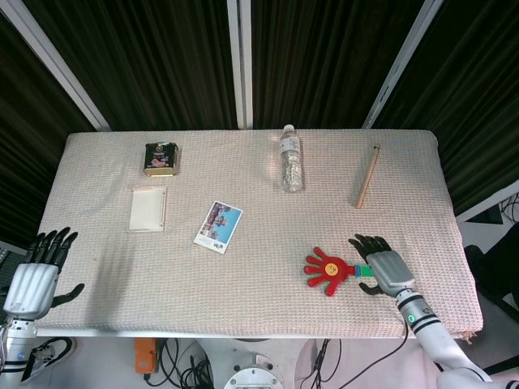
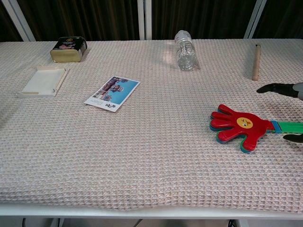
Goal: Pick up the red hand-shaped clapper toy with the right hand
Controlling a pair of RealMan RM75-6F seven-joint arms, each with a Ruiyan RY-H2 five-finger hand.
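The red hand-shaped clapper toy (image 1: 328, 270) (image 2: 239, 125) lies flat on the woven table cover near the front right, its yellow smiley face up and its green and blue handle (image 2: 288, 126) pointing right. My right hand (image 1: 381, 266) is over the handle end with its fingers spread. In the chest view only dark fingertips (image 2: 278, 88) show at the right edge, one behind the handle and one in front of it, and the handle still rests on the cloth. My left hand (image 1: 36, 271) hovers at the table's front left edge, fingers apart, holding nothing.
A plastic bottle (image 1: 290, 160) (image 2: 185, 49) lies at the back middle, with a wooden stick (image 1: 367, 176) (image 2: 256, 61) to its right. A tin (image 1: 160, 158), a white tray (image 1: 148, 208) and a picture card (image 1: 219, 226) sit on the left half.
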